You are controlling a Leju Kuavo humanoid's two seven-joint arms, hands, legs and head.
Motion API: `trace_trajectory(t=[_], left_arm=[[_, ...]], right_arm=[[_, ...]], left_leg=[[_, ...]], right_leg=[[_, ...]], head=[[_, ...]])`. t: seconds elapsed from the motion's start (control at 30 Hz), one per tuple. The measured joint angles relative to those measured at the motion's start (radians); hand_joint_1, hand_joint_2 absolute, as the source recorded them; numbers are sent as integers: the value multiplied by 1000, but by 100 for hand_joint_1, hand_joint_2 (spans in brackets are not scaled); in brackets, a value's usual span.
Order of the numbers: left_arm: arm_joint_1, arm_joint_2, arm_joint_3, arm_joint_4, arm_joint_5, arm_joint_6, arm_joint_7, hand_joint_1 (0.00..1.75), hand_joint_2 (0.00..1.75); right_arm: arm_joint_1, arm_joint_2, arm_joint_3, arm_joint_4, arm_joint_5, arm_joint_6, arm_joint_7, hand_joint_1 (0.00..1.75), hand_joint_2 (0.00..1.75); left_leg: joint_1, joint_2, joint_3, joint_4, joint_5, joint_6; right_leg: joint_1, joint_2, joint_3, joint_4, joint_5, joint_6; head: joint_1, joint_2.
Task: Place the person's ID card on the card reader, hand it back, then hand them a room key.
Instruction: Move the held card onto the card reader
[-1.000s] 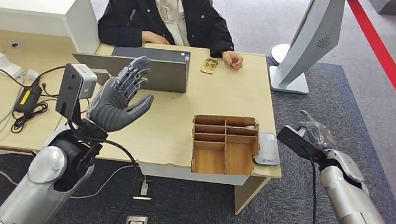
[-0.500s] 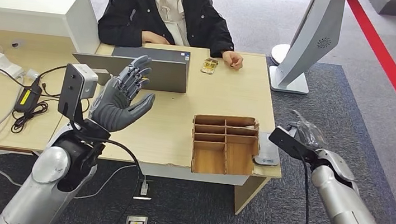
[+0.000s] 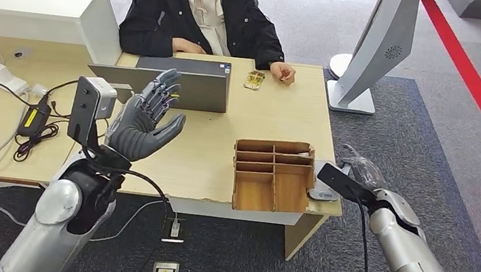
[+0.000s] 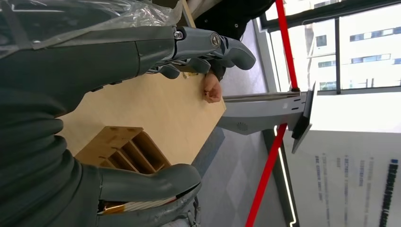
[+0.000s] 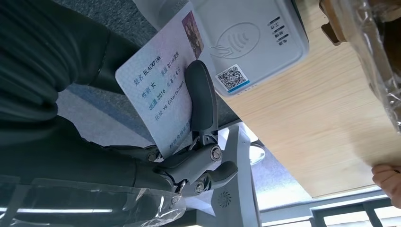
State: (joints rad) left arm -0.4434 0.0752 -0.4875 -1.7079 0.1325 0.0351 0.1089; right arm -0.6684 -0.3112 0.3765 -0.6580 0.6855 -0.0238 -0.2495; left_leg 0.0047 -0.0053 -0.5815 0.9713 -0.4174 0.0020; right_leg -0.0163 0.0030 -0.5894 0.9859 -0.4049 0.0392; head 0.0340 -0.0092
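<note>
ID card [image 5: 158,90] sits pinched in the robot's right hand [image 3: 357,171], a dark finger [image 5: 201,101] pressed across its printed face; in the right wrist view its far corner reaches just to the edge of the white card reader [image 5: 248,40], though I cannot tell whether the two touch. The reader [image 3: 323,180] lies at the right near corner of the wooden desk [image 3: 274,112], close to the desk's right edge, with open grey carpet [image 3: 421,150] beyond it on the right, where the arm comes in. Just left of the reader stands a wooden compartment tray [image 3: 272,174], its near end reaching the desk's near edge. Far across the desk, the person's hand [image 3: 282,71] rests near the far edge, beside a small gold-coloured object [image 3: 254,80]. A white monitor stand [image 3: 370,51] stands on the floor just beyond the desk's far right corner.

The left hand [image 3: 147,117] is raised above the left part of the desk, fingers spread and holding nothing, with a laptop [image 3: 172,80] behind it.

Compared with a second ago, the right hand has moved left from over the carpet until it is right at the desk's right edge beside the reader. The left hand has kept its raised pose, and the person's hand has not shifted.
</note>
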Motion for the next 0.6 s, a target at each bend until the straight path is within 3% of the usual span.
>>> trace_trajectory(t=[0.6], left_arm=[[19,0,15,-27,-9,-13,14,0,175]], right_arm=[[2,22,6,19,80,5,21,175,175]], left_leg=[[0,0,1,0,0,0]], right_leg=[[0,0,1,0,0,0]], head=[[0,0]])
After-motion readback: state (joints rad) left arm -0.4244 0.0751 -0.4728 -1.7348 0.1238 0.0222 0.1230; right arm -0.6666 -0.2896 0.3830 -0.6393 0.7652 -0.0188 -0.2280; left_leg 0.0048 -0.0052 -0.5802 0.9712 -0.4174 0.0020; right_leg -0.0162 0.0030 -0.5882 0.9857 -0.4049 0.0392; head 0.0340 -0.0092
